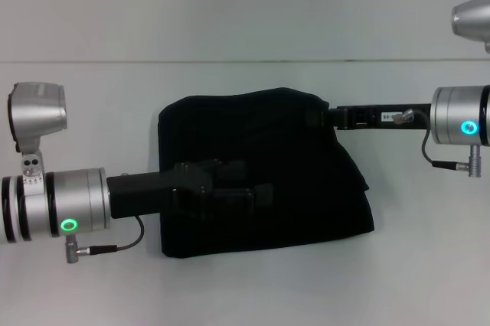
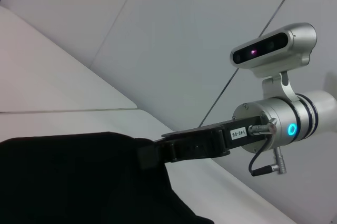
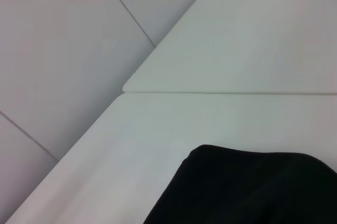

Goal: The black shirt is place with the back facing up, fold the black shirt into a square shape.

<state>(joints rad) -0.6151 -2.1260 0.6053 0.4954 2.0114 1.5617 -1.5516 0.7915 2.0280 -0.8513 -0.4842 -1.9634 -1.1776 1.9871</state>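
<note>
While the left gripper [image 1: 249, 188], finger state indiscernible against the dark cloth, lies over the near half of the folded black shirt [image 1: 306, 211] on the white table [image 1: 230, 295], the right gripper [image 1: 315, 118], fingers likewise unreadable, meets its far right corner.

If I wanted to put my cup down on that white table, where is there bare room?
The white table is bare beyond the black fabric shirt's far edge and along its near edge. The middle is crowded: the left gripper reaches over the shirt, and the right gripper sits at its far right corner.
</note>
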